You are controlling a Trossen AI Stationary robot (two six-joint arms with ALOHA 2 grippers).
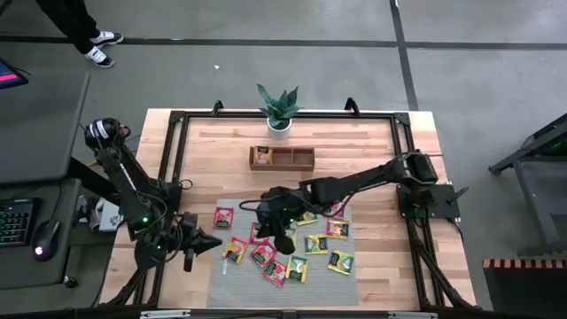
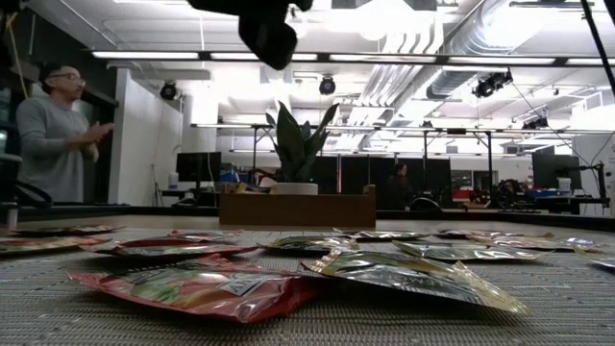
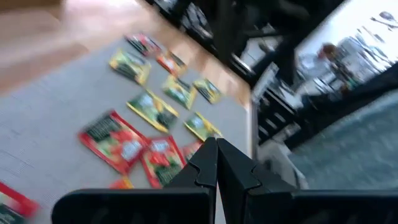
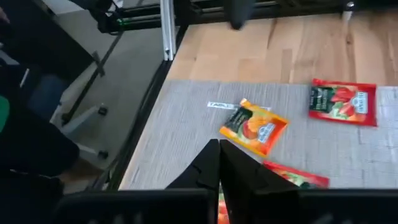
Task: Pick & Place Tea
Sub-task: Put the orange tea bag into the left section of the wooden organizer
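right end effector [image 1: 285, 241]: hangs over the middle of the grey mat [image 1: 232, 282], above the scattered sachets; in its own wrist view the two dark fingers [image 4: 219, 163] meet tip to tip with nothing between them, so closed and empty.
left end effector [image 1: 210, 241]: hovers well above the table at the mat's near-left edge, pointing toward the right one; fingers [image 3: 216, 163] pressed together, holding nothing, likely parked clear so the right arm can work.
tea: red, yellow and green sachets lie flat and loose on the mat, mostly under and around the right end effector; an orange-yellow sachet [image 4: 254, 134] lies just ahead of its fingertips and a red sachet [image 4: 342, 102] farther off to one side.
wooden tray [image 1: 282, 159]: beyond the right end effector, toward the far edge of the table [image 1: 372, 140], beside a potted plant [image 1: 279, 110]; something small shows in its left compartment, the rest look bare.
judgement: placing has barely begun; the sachets are spread apart, probably so each can be pinched singly.
next move: the fingers must part before dropping onto a thin, flat sachet, which could slide on the ribbed mat.
room: a person [image 2: 56, 135] stands beyond the table.
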